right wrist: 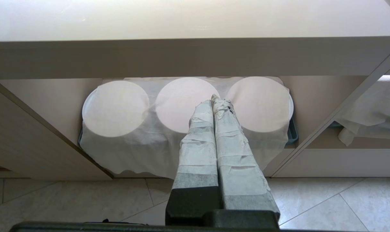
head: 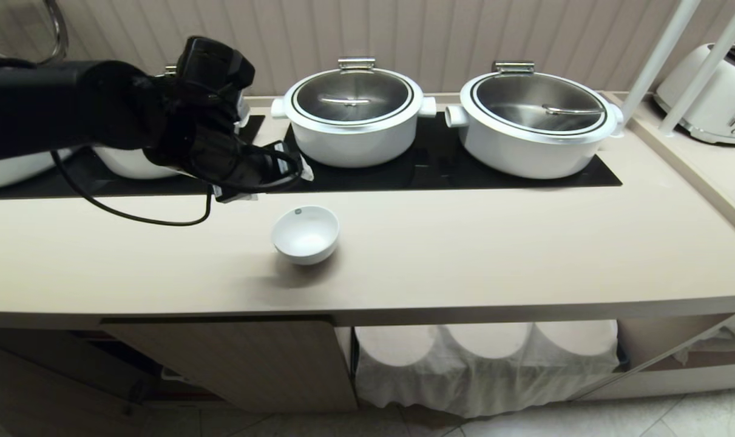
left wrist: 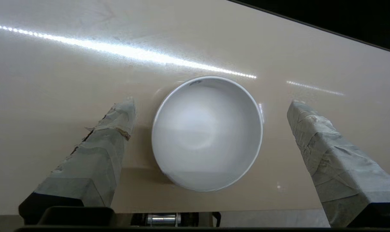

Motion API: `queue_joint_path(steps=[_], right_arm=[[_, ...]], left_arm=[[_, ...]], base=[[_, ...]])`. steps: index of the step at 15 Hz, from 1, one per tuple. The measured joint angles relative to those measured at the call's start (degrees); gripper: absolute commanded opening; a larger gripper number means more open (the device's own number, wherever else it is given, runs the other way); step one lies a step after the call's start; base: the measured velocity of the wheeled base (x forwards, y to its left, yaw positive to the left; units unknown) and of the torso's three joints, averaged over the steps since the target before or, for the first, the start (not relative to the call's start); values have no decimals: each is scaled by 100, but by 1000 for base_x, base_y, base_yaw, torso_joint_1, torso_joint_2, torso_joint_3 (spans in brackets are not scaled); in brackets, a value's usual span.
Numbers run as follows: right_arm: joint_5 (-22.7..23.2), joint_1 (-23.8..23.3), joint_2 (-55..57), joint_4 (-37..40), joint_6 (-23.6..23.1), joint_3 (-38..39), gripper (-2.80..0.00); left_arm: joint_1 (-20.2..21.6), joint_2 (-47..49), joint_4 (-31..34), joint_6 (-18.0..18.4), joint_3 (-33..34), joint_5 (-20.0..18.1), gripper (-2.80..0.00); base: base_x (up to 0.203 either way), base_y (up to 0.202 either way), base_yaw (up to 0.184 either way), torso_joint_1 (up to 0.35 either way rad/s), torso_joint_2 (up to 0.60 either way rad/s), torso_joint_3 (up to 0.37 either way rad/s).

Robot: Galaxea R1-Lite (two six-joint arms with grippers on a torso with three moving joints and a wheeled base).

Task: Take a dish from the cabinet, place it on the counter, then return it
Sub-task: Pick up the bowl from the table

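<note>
Bowl position is the point that matters here. In the head view, the small round glossy white bowl [head: 305, 234] stands upright on the long smooth beige countertop [head: 464, 255], in front of the black glass hob panel [head: 440, 167] and apart from the two big white lidded pots [head: 355, 118]. The black left gripper [head: 264, 179] hangs above and behind the bowl, a little toward the robot's left, not touching it; the left arm is clearly the nearer one. In the left wrist view, the bowl [left wrist: 207, 133] lies between the two tape-wrapped fingers [left wrist: 103, 151], which stand wide, with a gap to the rim on each side. The bowl is round, so I judge that no turn of the wrist is needed, only a descent to take it again. In the right wrist view, the right gripper [right wrist: 215, 100] is closed on nothing, parked low before the open shelf with white cloth-covered round stacks [right wrist: 178, 104].
</note>
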Motion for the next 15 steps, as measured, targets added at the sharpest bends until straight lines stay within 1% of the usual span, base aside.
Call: queue_joint_path(steps=[1,3,4,5,7,8,9,10,12,15], right_arm=[[1,0,0,0,-3,0,-280],[3,0,0,0,-1,0,-280],[3,0,0,0,-4,0,-280],[0,2,0,0,-4,0,-280],[0,2,0,0,-1,0,-280],[3,0,0,0,-1,0,-280],[3,0,0,0,-1,0,-280],[3,0,0,0,-4,0,-280],[0,0,0,0,-1,0,-280],[0,0,0,0,-4,0,-280]], left_arm=[[-6,-123,-138,3,221,94,0],[-13,-451,-651,86,921,325,0],[-15,-620,-975,191,1295,434,0],[-9,-801,-1332,369,1694,556,0],[39,-1172,-2144,950,2484,810,0],[70,-1350,-2581,1306,2815,908,0],[110,-1508,-2982,1627,3078,974,0],[171,-1649,-3313,1834,3291,1033,0],[269,-1920,-3735,1921,3657,1066,0],[323,-2371,-4113,1957,4366,1063,0]], base=[[0,0,0,0,0,0],[0,0,0,0,0,0],[0,0,0,0,0,0],[0,0,0,0,0,0],[0,0,0,0,0,0],[0,0,0,0,0,0],[0,0,0,0,0,0],[0,0,0,0,0,0],[0,0,0,0,0,0],[0,0,0,0,0,0]])
